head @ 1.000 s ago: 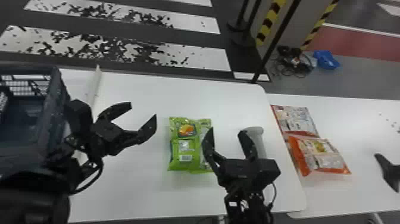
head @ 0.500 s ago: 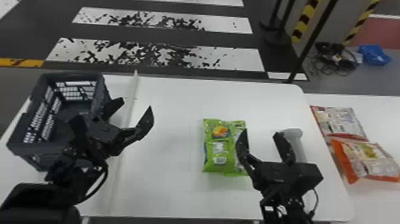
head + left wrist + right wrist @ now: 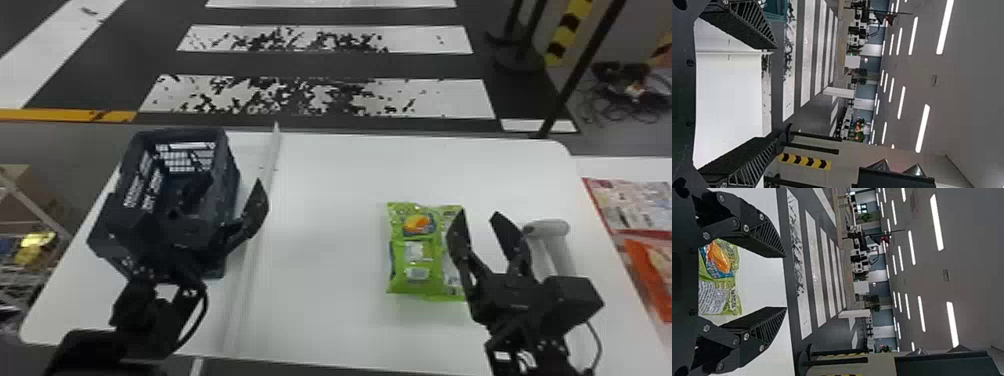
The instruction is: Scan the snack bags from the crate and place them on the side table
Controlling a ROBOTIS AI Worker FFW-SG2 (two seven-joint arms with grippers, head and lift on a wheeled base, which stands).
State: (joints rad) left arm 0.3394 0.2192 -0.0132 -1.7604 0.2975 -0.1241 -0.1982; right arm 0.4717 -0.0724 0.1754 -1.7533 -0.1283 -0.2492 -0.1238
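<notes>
From here, the left black gripper [image 3: 229, 180] stands spread near the dark latticed plastic crate [image 3: 231, 175], the right gripper [image 3: 478, 215] likewise near glossy green plastic snack packaging [image 3: 415, 250].

lighting: indoor, bright — rows of white strip lights [image 3: 945, 27] overhead in both wrist views, glaring, burnt out to plain white. ceiling [image 3: 969, 82]: grey, dimmer than the lights. table top [image 3: 330, 175]: pale, broadly and evenly lit. snack bags [image 3: 416, 250]: soft, faint shadow along the near edge. crate [image 3: 175, 134]: inside dark, shaded — pale light through the slots.
</notes>
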